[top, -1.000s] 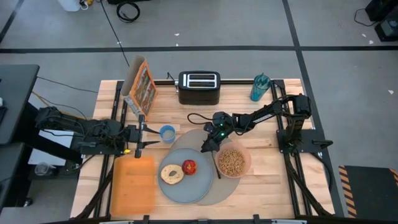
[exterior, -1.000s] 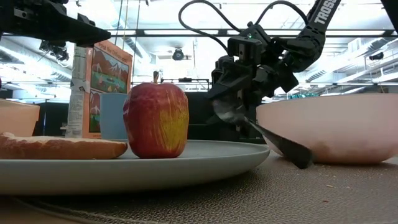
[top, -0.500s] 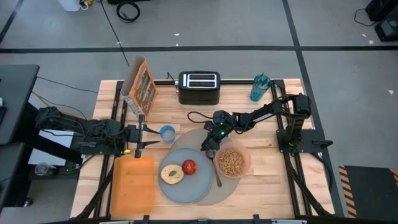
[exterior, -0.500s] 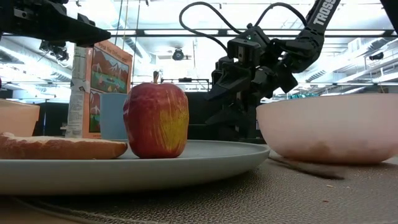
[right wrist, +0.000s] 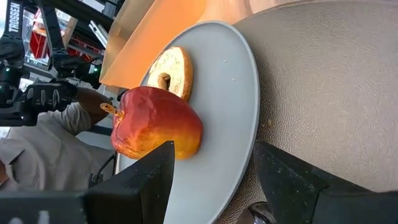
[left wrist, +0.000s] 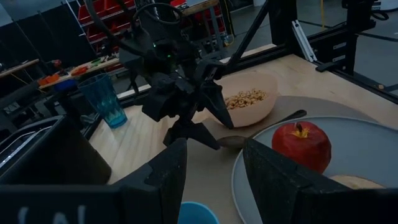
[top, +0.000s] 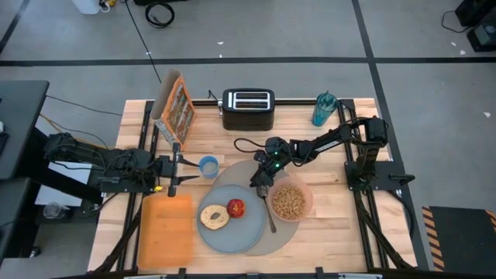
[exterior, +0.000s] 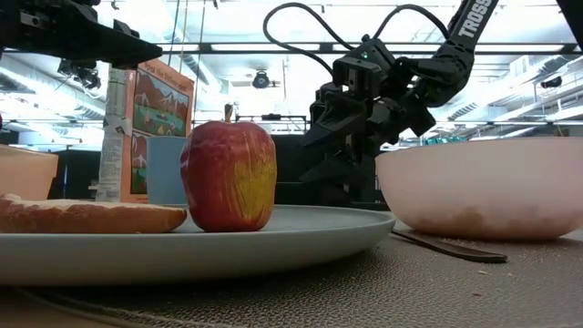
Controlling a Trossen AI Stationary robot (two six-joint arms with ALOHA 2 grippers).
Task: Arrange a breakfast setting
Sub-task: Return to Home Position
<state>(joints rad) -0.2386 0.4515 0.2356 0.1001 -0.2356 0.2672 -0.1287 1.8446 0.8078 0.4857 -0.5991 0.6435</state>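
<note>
The round grey mat lies at the table's near middle. On it rest the blue-grey plate with the toasted bagel and red apple, and the pink bowl of cereal. The metal spoon lies flat on the mat between plate and bowl; it also shows in the low view. My right gripper is open just above the spoon's far end, holding nothing. My left gripper is open and empty at the left, beside a blue cup.
A cereal box, the black toaster and a teal glass stand along the far edge. The orange tray lies at the near left, beside the plate.
My right gripper has let go of the spoon. The spoon hung slanting from the fingers with its lower end on the mat; it has dropped and now lies flat on the mat between plate and bowl. The gripper has stayed in place.
</note>
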